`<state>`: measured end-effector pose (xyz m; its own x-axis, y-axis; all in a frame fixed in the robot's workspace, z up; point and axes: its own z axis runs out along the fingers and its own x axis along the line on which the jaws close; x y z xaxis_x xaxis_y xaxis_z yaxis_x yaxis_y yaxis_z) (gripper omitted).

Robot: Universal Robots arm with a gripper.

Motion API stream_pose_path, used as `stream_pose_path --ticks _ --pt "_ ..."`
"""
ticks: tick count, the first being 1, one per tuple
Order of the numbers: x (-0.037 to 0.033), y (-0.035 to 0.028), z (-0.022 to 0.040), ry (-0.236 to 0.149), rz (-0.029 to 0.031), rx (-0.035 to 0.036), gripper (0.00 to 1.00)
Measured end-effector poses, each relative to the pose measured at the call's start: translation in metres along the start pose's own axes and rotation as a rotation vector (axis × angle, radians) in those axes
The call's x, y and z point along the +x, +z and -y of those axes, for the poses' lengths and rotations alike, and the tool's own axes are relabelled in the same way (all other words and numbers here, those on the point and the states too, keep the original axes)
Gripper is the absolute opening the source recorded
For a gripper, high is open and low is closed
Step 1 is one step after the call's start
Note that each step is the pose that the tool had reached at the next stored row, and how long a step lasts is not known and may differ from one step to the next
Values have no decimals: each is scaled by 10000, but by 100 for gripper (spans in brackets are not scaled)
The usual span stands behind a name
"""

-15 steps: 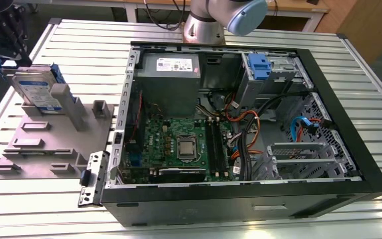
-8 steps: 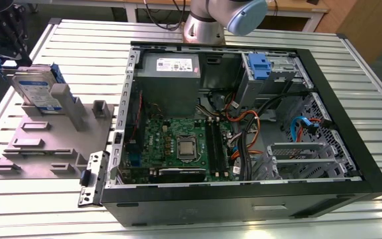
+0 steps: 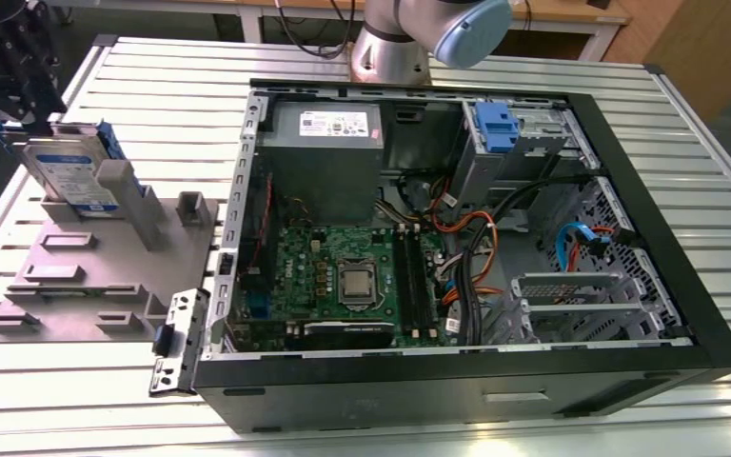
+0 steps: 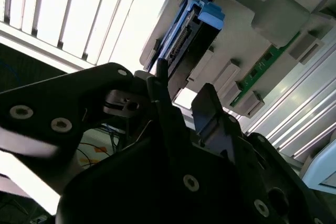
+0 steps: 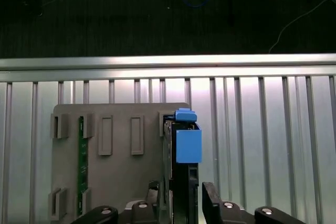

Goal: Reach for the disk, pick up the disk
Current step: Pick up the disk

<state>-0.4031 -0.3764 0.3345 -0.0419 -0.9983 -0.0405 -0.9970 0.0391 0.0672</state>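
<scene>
Holds the hand [image 5: 182, 188] spread apart astride the upright disk [image 3: 71, 179], slotted into the grey holder [image 3: 87, 262] beside the computer case [image 3: 467, 386].

You've got the counter [image 3: 467, 67] carrying two things: the open case [image 3: 708, 324] toward the exterior view's right, and the fixture plate [image 3: 73, 286] just beside it on the exterior view's left. The arm base [image 3: 391, 52] stands behind the case. The disk [image 3: 68, 171] stands on edge in a slot at the plate's far end. The tool [image 5: 180, 190] is at the disk's upper edge, a finger on each side, not clamped. Inside the case, the power supply [image 3: 327, 143] is at the far end and the board [image 3: 340, 267] is in front of it.
</scene>
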Motion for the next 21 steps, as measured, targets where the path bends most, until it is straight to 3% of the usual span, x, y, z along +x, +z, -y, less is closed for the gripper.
stream_pose_path --ticks 1,3,5,6,7,10,12,15,21 --pt "-1 0 0 -1 0 0 41" --pt "-2 0 0 0 0 0 53" --pt "-3 0 -1 0 0 0 53" --pt "-4 0 -1 0 0 0 59" --pt "-5 1 -6 0 0 26 59" --pt "-2 16 -24 -29 8 263 59" --pt "-2 33 -27 -88 10 341 59" --pt "0 58 -31 -193 8 442 59" --pt "4 104 -99 -268 7 526 59"
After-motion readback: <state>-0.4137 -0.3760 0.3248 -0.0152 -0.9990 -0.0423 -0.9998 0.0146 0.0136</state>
